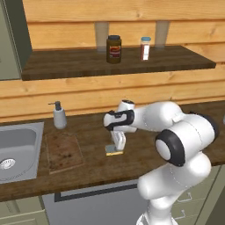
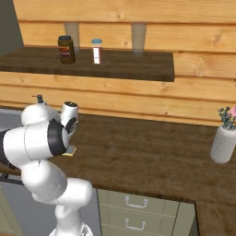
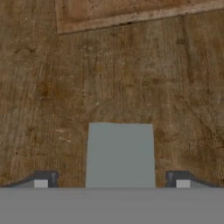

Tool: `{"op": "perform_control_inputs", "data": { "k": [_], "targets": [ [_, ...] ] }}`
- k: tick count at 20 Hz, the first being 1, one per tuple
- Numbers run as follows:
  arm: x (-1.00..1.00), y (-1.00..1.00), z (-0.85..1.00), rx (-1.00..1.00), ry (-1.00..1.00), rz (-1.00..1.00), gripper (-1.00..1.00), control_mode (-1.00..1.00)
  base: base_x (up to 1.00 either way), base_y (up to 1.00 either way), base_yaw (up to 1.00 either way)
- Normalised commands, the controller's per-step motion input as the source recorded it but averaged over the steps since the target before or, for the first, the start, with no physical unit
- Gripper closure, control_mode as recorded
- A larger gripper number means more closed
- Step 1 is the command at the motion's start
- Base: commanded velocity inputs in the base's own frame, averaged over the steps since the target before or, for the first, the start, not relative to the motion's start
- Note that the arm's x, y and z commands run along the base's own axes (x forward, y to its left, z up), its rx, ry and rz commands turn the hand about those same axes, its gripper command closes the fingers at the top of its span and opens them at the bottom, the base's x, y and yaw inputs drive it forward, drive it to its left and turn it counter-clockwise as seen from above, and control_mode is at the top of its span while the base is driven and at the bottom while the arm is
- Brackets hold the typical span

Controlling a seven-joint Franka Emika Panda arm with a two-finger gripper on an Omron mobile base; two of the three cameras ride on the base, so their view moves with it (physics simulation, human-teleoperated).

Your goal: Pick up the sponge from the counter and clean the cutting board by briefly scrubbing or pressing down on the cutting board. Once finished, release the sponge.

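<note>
The sponge point(image 1: 114, 151) lies flat on the dark wood counter point(image 1: 96, 169), yellow body below and grey-blue top point(image 3: 120, 155) facing up. My gripper point(image 1: 117, 144) hangs straight down over it, open, one fingertip point(image 3: 43, 179) on each side of the sponge with a gap to it. The cutting board point(image 1: 63, 151), reddish-brown with dark stains, lies to the sponge's left beside the sink; its corner point(image 3: 131, 11) shows at the top of the hand view. In the right base view a sliver of the sponge point(image 2: 69, 151) peeks out from behind my arm.
A grey sink point(image 1: 17, 151) sits left of the board, with a soap dispenser point(image 1: 59, 116) behind it. A dark jar point(image 1: 114, 49) and a shaker point(image 1: 145, 48) stand on the shelf above. A white vase point(image 2: 224, 144) stands far right on the counter point(image 2: 138, 156).
</note>
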Motion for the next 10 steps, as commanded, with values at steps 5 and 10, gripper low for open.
{"op": "perform_control_inputs", "data": {
  "k": [5,10],
  "targets": [
    [-0.91,-0.30,0.14,0.06,-0.02,-0.30,-1.00,-1.00,0.00,0.00,0.00],
    [-1.00,-0.11,0.25,0.14,0.00,-0.58,-1.00,-1.00,0.00,0.00,0.00]
  ]
}}
